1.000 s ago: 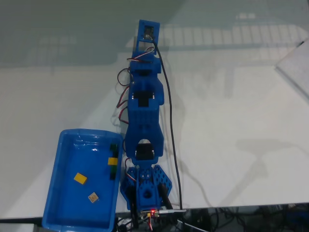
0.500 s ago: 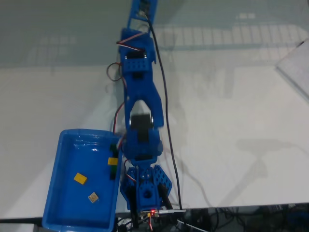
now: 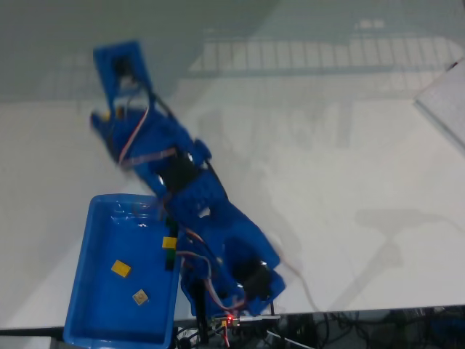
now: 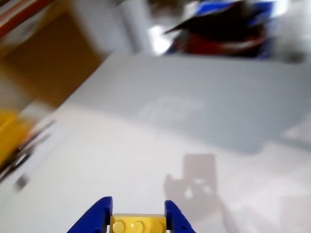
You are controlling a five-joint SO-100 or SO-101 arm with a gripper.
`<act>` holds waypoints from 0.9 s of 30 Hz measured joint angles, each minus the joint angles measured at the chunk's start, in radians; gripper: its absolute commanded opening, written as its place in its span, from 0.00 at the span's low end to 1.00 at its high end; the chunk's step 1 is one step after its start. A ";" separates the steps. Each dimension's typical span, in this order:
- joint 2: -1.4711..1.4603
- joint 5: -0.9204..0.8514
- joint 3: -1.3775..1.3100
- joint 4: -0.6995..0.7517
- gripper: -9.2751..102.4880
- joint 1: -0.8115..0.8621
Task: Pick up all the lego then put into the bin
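Gripper [image 4: 138, 219] clamps a yellow lego brick [image 4: 138, 225]; blue bin [image 3: 83, 291], at roughly seven o'clock, apparently holds several bricks.

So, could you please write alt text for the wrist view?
A blue gripper at the bottom edge holds a yellow lego brick between its fingers, above a white table. The background is blurred.

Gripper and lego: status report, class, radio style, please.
Gripper shut on a yellow lego. Several legos in the bin. Arm above the table, short of the bin. Nothing in the way.
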 measured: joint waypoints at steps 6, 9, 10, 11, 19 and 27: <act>0.143 0.041 0.023 0.264 0.09 -0.321; 0.153 0.038 0.057 0.376 0.09 -0.439; 0.153 0.034 0.074 0.403 0.09 -0.477; 0.147 0.028 0.095 0.423 0.09 -0.515; 0.137 0.012 0.189 0.459 0.10 -0.630; 0.137 0.018 0.189 0.459 0.28 -0.632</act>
